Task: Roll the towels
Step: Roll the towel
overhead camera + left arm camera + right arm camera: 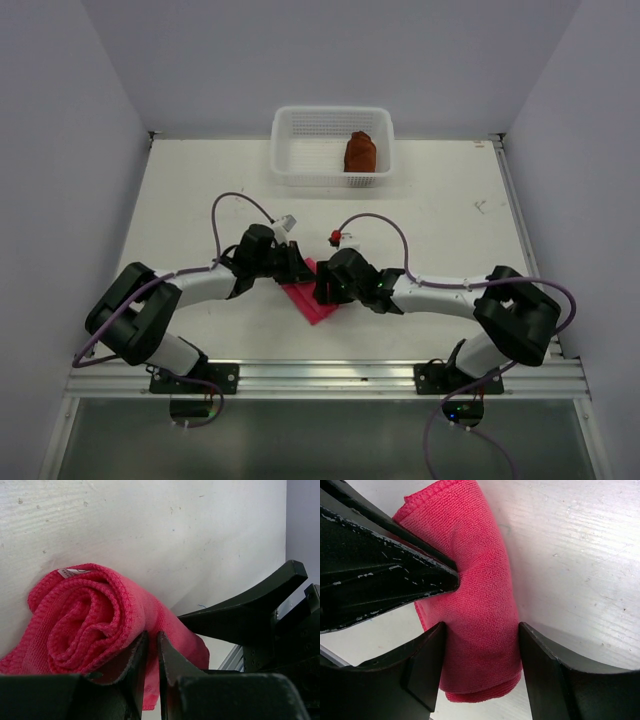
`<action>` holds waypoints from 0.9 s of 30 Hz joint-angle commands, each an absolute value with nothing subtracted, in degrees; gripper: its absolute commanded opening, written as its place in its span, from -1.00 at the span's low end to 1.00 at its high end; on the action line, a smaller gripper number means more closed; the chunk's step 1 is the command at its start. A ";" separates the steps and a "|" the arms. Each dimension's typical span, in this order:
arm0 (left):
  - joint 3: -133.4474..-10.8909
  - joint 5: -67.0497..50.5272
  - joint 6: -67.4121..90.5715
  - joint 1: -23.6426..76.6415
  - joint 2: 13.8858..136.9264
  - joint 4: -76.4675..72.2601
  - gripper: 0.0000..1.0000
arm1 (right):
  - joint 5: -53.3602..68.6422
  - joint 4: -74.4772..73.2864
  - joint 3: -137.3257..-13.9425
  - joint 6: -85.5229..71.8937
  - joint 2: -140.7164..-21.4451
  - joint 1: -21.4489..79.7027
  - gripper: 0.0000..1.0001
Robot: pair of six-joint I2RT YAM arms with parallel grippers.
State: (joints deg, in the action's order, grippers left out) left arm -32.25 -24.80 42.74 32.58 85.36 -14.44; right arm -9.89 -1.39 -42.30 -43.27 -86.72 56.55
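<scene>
We find pink towel [312, 300] rolled on desk [440, 220]. Soft, light, likely to spring open. Left claw [152, 637] nearly pressed together, pinching its end fold. Right claw [481, 627] hugs its middle, the best hold.

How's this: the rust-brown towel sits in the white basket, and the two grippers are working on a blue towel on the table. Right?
Not quite: what the left gripper and the right gripper are working on, on the table, is a pink towel, not a blue one; the top view and both wrist views show it. The rust-brown towel is in the white basket.
</scene>
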 commanded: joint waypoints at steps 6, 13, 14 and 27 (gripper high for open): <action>-30.84 -21.18 42.80 30.94 85.78 -5.19 -0.62 | -12.12 -5.36 -43.24 -38.68 -88.68 59.94 -0.11; -42.35 -18.12 40.35 29.53 83.41 3.33 -0.57 | -26.00 -14.65 -48.42 -38.76 -89.21 64.51 -0.33; -43.32 -17.58 40.08 29.44 82.80 4.21 -0.56 | -27.49 -15.72 -49.73 -38.93 -89.73 65.29 -0.34; -44.83 -19.95 40.96 30.23 80.51 1.33 -0.53 | -39.28 -24.52 -57.21 -42.36 -95.27 68.73 -0.33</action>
